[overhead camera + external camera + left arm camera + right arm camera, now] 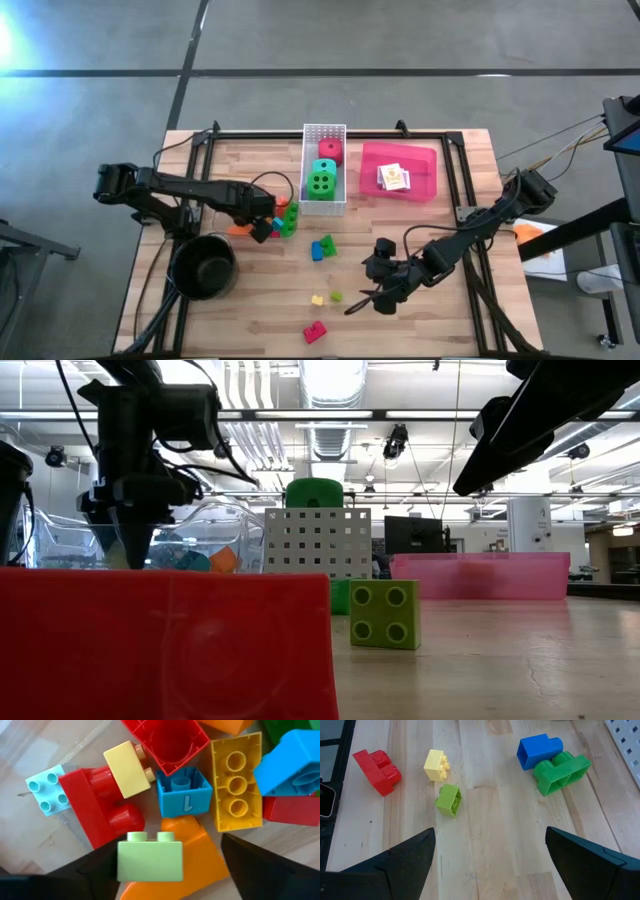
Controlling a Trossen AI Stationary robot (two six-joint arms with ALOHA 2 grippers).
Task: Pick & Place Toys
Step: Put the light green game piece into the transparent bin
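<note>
A pale green brick (150, 861) is being framed between the spread fingers of the left gripper (160, 870), above a heap of bricks (200, 795) beside the white basket (324, 168) on the worktop (430, 310). Whether it is being gripped or released cannot be told; next, the basket is likely being targeted. The right gripper (487, 865) is being held wide over scattered bricks.

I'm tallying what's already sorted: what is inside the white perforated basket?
Seen from above, the white perforated plastic basket holds a green foam die, a teal foam die and a red foam die. Anything beneath them is covered.
</note>
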